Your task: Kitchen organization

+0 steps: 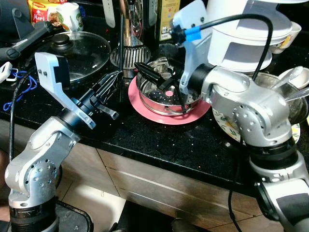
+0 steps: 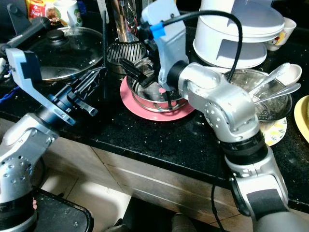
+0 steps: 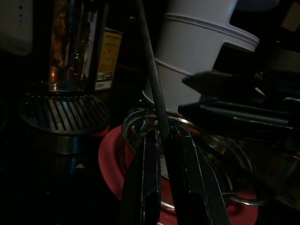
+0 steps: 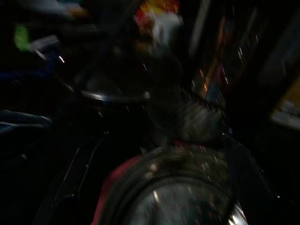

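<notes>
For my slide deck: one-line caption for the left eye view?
Right gripper open over a steel bowl on a pink plate; left gripper alongside.

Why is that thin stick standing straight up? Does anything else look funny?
The left tool pinches a thin dark rod, so it stands upright beside the frying pan. Odd too: a steel bowl sits on a pink plate, with the right tool spread wide over it.

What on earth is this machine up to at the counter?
It is tidying kitchenware. Its right claw is open over a steel bowl that sits on a pink plate. Its left claw is pinched on a thin dark rod standing upright beside the bowl. A lidded pan sits to the left.
</notes>
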Controlling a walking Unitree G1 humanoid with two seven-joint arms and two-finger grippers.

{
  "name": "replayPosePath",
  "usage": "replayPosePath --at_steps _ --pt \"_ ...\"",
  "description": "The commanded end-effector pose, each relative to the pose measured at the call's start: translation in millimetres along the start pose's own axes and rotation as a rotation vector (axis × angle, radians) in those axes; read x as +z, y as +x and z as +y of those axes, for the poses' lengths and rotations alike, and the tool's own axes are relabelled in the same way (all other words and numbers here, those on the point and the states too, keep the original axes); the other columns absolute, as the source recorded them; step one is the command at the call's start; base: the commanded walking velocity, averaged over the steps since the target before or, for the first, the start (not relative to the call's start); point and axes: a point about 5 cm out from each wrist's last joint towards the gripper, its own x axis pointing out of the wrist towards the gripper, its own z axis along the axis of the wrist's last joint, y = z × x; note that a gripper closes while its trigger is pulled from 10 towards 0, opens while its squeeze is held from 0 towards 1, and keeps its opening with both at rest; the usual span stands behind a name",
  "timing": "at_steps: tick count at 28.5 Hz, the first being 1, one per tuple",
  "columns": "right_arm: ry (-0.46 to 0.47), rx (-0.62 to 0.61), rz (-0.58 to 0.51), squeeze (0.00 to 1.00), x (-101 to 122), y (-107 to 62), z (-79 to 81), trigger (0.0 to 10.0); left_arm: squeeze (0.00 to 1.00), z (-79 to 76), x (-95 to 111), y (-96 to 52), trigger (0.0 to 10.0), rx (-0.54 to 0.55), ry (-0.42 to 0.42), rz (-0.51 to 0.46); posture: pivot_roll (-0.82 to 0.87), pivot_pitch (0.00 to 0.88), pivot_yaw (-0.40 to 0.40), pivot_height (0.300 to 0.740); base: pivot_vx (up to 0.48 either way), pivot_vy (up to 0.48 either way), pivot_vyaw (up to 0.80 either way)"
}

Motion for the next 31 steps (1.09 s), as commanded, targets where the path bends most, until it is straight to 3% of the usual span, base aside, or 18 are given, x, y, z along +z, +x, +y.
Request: replayPosePath --at_steps 1,2,3,4,5,6,14,16,17,20,24,25,26,27,28,31 --pt "0.016 -0.014 0.063 0.0 -4.5 2.5 -1.5 10.0 0.0 -3.7 -1.9 -0.5 0.0 0.009 -0.002 -0.011 -0.01 0.098 -0.036 0.74 0.0 0.0 0.0" --pt "0.038 -0.033 0.076 0.0 -5.6 3.1 -4.5 10.0 0.0 -4.7 -2.9 0.2 0.8 0.011 -0.001 -0.01 -0.01 0.099 -0.04 0.74 0.0 0.0 0.0" --pt "0.053 -0.046 0.089 0.0 -6.3 3.4 -6.6 10.0 0.0 -5.5 -3.6 0.8 3.5 0.013 0.002 -0.008 -0.01 0.097 -0.041 0.74 0.0 0.0 0.0" --pt "0.081 -0.077 0.108 0.0 -7.6 3.4 -11.6 10.0 0.0 -6.5 -4.5 1.5 5.4 0.02 0.011 -0.004 -0.02 0.098 -0.044 0.74 0.0 0.0 0.0" --pt "0.1 -0.099 0.127 0.0 -8.8 3.3 -15.2 10.0 0.0 -7.2 -5.3 2.0 9.3 0.024 0.017 -0.003 -0.02 0.098 -0.044 0.74 0.0 0.0 0.0" --pt "0.119 -0.122 0.167 0.0 -13.2 1.5 -19.9 10.0 0.0 -8.4 -6.2 2.3 10.0 0.027 0.029 0.004 -0.02 0.098 -0.047 0.74 0.0 0.0 0.0" --pt "0.203 -0.205 0.328 0.0 -34.2 -11.9 -36.6 9.9 0.0 -10.8 -9.5 1.5 10.0 0.055 0.095 0.021 -0.03 0.102 -0.06 0.74 0.0 0.0 0.0" --pt "0.21 -0.202 0.345 0.0 -34.9 -13.7 -36.4 7.2 0.0 -12.1 -9.3 2.0 10.0 0.056 0.099 0.017 -0.03 0.102 -0.063 0.74 0.0 0.0 0.0" --pt "0.216 -0.197 0.357 0.0 -34.9 -14.5 -35.8 6.8 0.0 -13.0 -9.4 2.3 10.0 0.055 0.104 0.018 -0.03 0.102 -0.063 0.74 0.0 0.0 0.0" --pt "0.226 -0.173 0.378 0.0 -34.2 -16.1 -32.8 8.1 0.0 -14.8 -10.2 2.9 10.0 0.052 0.107 0.016 -0.03 0.1 -0.069 0.74 0.0 0.0 0.0" --pt "0.233 -0.156 0.387 0.0 -33.9 -16.5 -30.6 8.3 0.0 -15.5 -11.0 3.3 10.0 0.052 0.107 0.015 -0.03 0.097 -0.074 0.74 0.0 0.0 0.0" --pt "0.238 -0.149 0.395 0.0 -34.3 -16.5 -29.2 6.8 0.0 -15.9 -11.3 3.4 10.0 0.053 0.108 0.014 -0.03 0.096 -0.075 0.74 0.0 0.0 0.0" --pt "0.238 -0.149 0.395 0.0 -34.3 -16.5 -29.2 6.8 0.0 -15.9 -11.3 3.4 10.0 0.053 0.108 0.014 -0.03 0.096 -0.075 0.74 0.0 0.0 0.0" --pt "0.24 -0.143 0.404 0.0 -35.7 -16.7 -27.8 2.4 0.0 -16.5 -11.5 3.5 10.0 0.053 0.109 0.012 -0.03 0.089 -0.077 0.74 0.0 0.0 0.0" --pt "0.239 -0.135 0.417 0.0 -37.9 -16.9 -25.8 0.0 0.0 -17.0 -11.1 3.7 10.0 0.052 0.11 0.009 -0.03 0.088 -0.079 0.74 0.0 0.0 0.0" --pt "0.238 -0.128 0.427 0.0 -39.9 -17.0 -24.1 0.0 0.0 -17.4 -10.8 3.7 10.0 0.052 0.111 0.007 -0.03 0.084 -0.08 0.74 0.0 0.0 0.0"
